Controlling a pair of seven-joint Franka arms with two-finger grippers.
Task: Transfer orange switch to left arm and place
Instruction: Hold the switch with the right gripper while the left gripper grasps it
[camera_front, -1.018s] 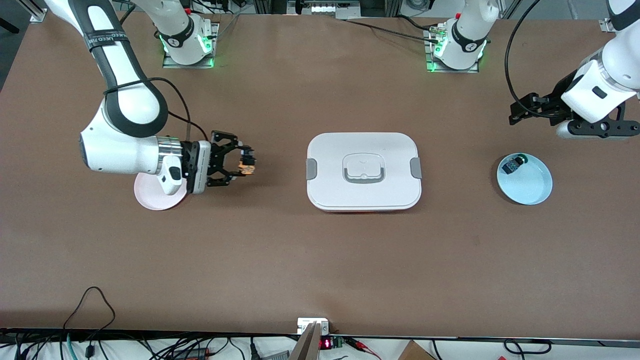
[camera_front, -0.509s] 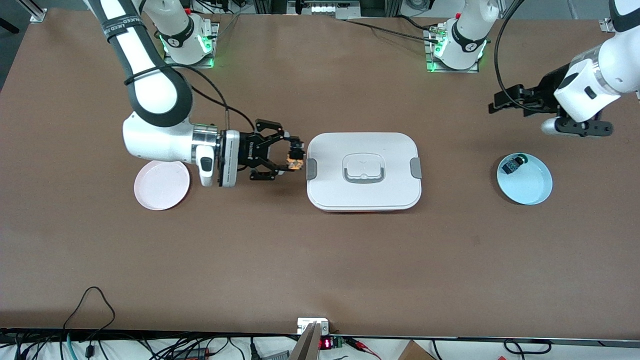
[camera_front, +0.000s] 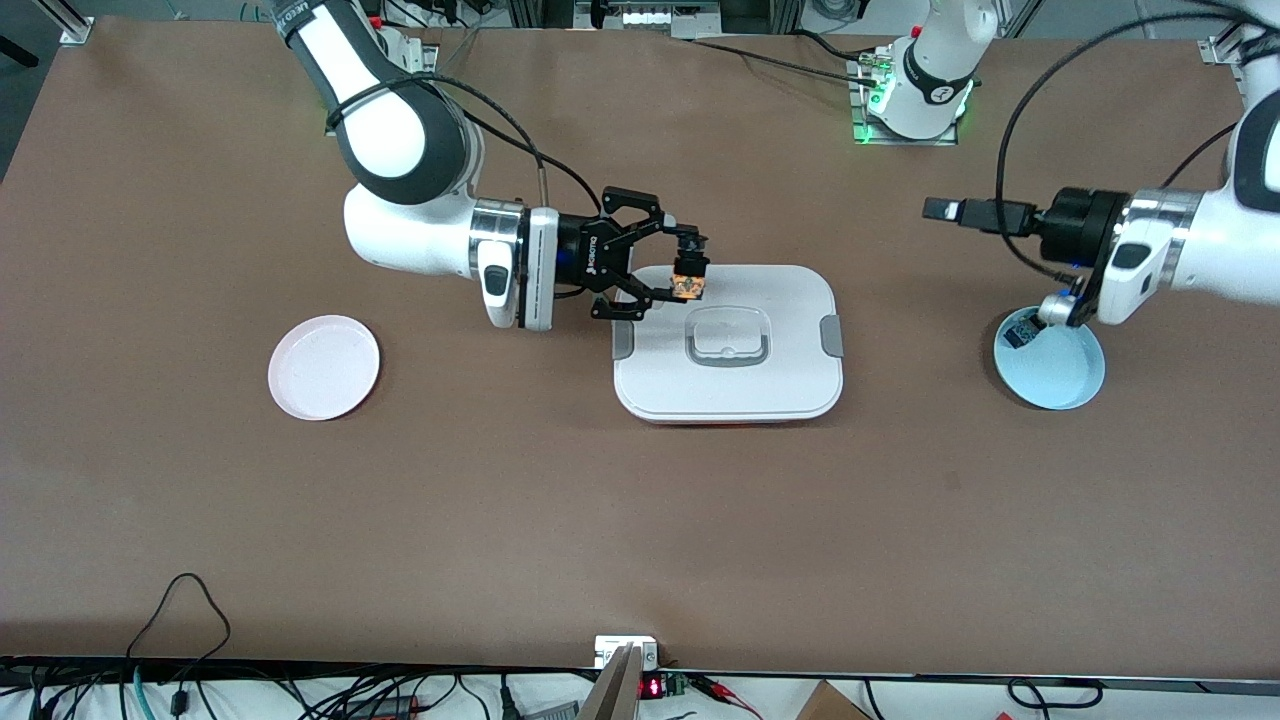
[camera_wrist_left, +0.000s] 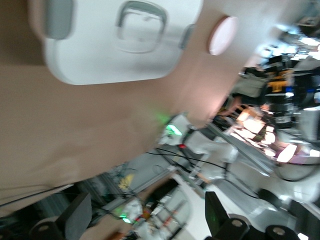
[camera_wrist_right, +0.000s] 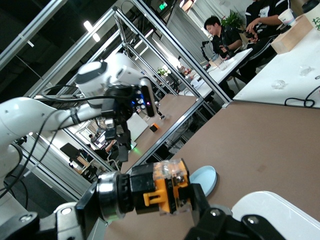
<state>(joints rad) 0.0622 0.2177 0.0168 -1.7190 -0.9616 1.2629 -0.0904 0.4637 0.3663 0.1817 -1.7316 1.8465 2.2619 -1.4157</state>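
Observation:
My right gripper (camera_front: 688, 268) is shut on the orange switch (camera_front: 688, 284) and holds it in the air over the white box (camera_front: 780, 385), at the box's corner toward the right arm's end. In the right wrist view the switch (camera_wrist_right: 162, 192) sits clamped between the fingers, black cap at one end and orange body at the other. My left gripper (camera_front: 945, 211) is open and empty, lying level in the air between the box and the blue plate (camera_front: 1060, 375), pointing toward the box. Its fingers (camera_wrist_left: 212, 212) stand wide apart in the left wrist view, where the box (camera_wrist_left: 120, 55) also shows.
A small black component with green-blue parts (camera_front: 1020, 331) lies on the blue plate, partly hidden by the left wrist. A pink plate (camera_front: 323, 367) lies toward the right arm's end of the table. Cables run along the table's edge nearest the camera.
My right gripper carried the switch from beside the pink plate to over the box's corner. My left arm swung round, its gripper now pointing toward the box.

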